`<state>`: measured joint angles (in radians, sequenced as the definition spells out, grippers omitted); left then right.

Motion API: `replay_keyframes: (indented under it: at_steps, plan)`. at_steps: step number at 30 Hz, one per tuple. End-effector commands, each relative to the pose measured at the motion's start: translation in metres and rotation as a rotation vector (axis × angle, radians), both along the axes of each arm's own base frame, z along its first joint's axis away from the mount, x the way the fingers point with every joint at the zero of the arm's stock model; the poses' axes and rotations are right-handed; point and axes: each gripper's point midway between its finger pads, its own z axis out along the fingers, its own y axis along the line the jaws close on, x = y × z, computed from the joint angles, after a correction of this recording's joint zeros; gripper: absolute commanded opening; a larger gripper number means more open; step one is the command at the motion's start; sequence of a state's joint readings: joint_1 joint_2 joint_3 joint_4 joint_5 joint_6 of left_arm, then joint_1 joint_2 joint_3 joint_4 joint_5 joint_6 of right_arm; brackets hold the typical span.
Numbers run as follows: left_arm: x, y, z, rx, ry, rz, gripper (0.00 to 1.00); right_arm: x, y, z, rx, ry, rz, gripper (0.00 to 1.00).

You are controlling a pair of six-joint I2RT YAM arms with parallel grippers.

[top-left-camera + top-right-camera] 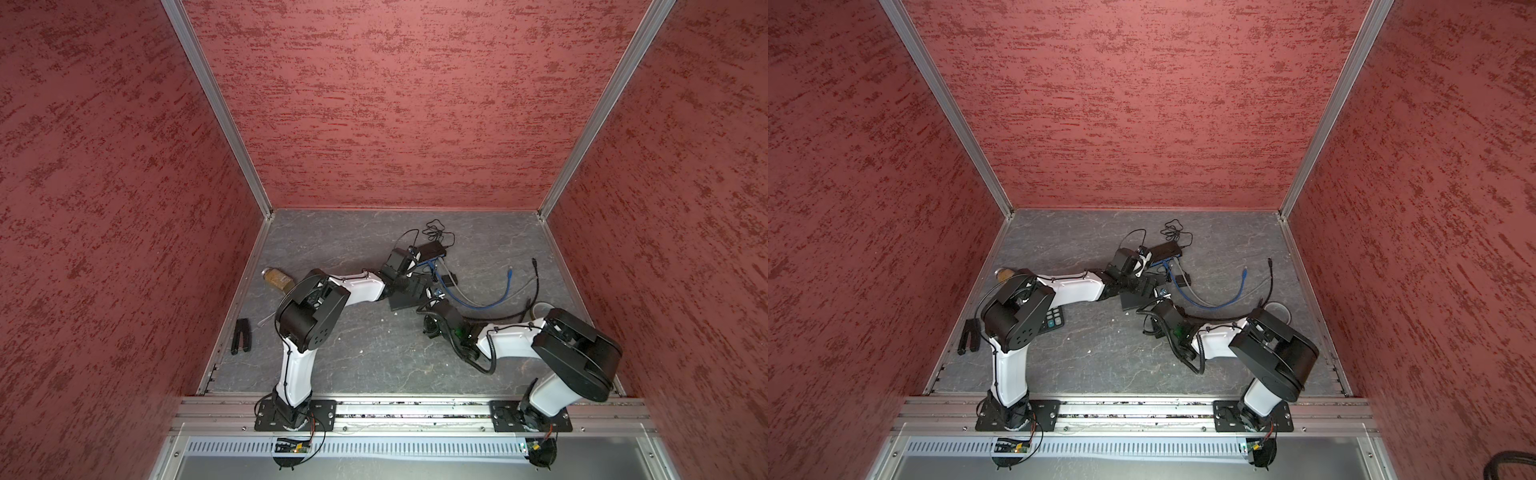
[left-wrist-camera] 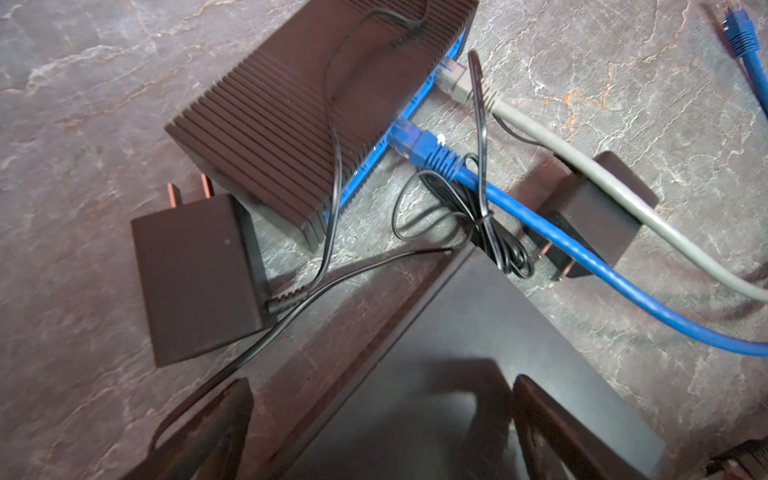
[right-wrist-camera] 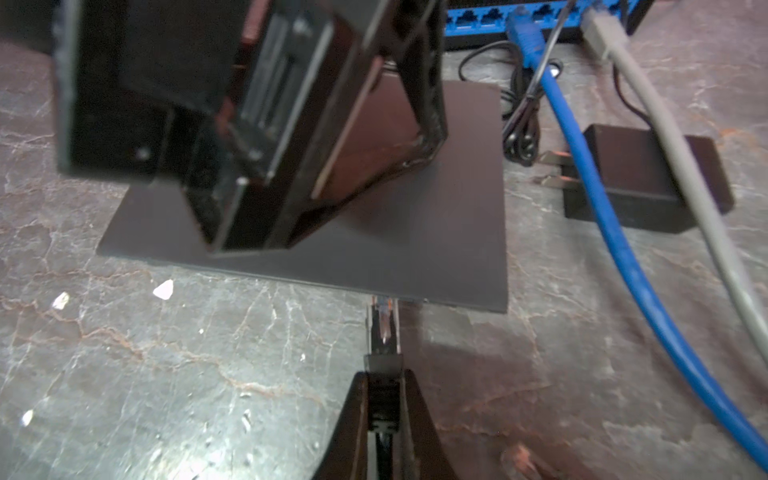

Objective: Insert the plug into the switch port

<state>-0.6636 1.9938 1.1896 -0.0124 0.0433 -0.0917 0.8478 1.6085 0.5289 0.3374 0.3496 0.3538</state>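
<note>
In a top view a black forked tool lies far out at nine o'clock. The left gripper is released, its fingers spread wide over a flat black box. At one o'clock from it sits the ribbed switch, with a blue cable and a grey cable plugged into it. At the box's five o'clock edge the right gripper is clenched on the plug. The plug's tip is at that edge, and I cannot tell whether it has entered.

Blue plug, grey plug in the ribbed switch; left pincer wide over dark slab.
</note>
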Motion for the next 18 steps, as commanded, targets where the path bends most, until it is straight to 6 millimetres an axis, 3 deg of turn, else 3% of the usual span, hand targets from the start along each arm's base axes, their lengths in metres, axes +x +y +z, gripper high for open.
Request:
replay_keyframes:
  at_steps: [1, 7, 18]
  plan:
    - [-0.016, 0.0, -0.02, 0.023, 0.059, -0.011, 0.97, 0.019, 0.004, 0.025, 0.083, -0.091, -0.064, 0.06]
    - [-0.02, -0.002, -0.023, 0.021, 0.058, -0.025, 0.97, 0.022, 0.02, 0.031, 0.088, -0.123, 0.021, 0.06]
    - [-0.026, 0.0, -0.032, 0.038, 0.063, -0.049, 0.97, 0.033, 0.022, 0.027, 0.064, -0.138, 0.027, 0.06]
